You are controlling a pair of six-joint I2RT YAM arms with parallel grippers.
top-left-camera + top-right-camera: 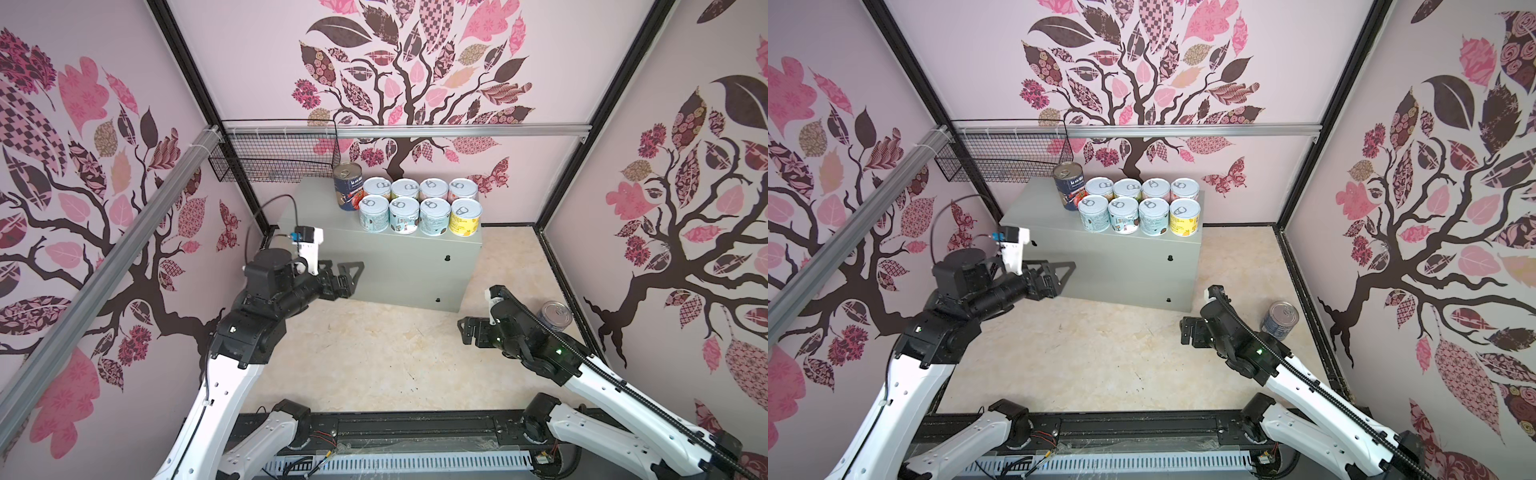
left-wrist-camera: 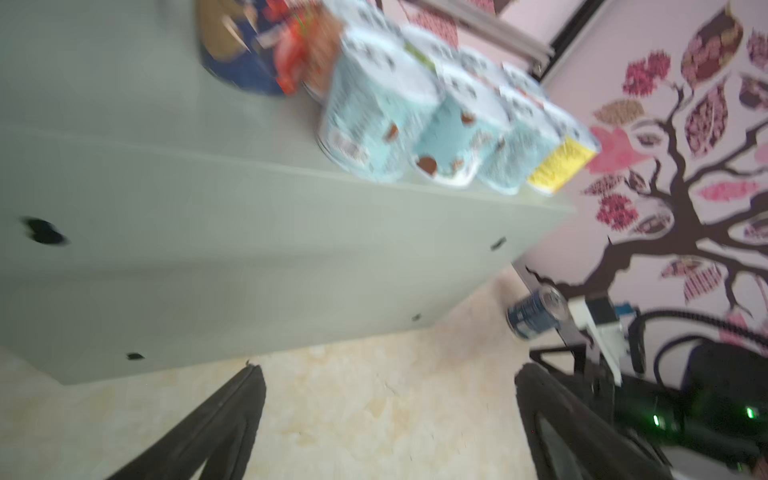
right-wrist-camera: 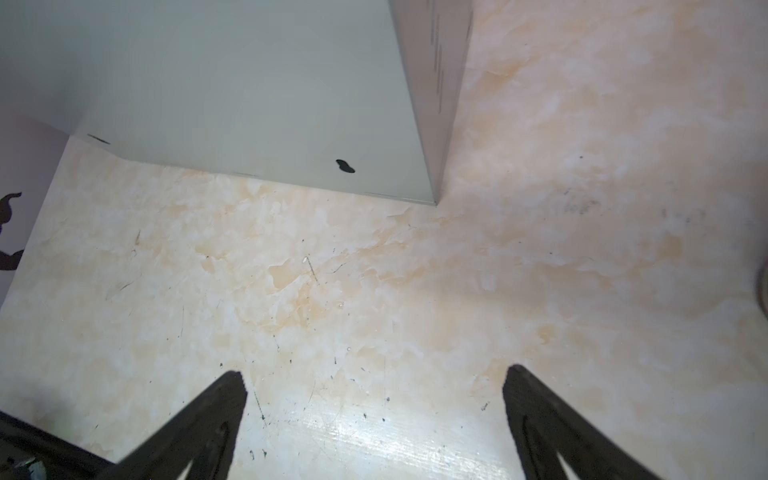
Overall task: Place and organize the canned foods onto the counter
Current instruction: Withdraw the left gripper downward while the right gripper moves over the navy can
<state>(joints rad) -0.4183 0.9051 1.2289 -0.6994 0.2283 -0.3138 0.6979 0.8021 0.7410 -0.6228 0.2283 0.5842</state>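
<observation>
Canned foods are standing in two rows on the desk, with one dark blue can sitting apart on the floor. Left end effector is hovering before the desk's front, wide open and empty, while the right end effector is hanging low over the floor, pointing away from that can, equally open and empty.

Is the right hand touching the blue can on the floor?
Apart. In a top view the blue can stands behind the right arm while the open right hand points away, nothing between its fingers.
</observation>
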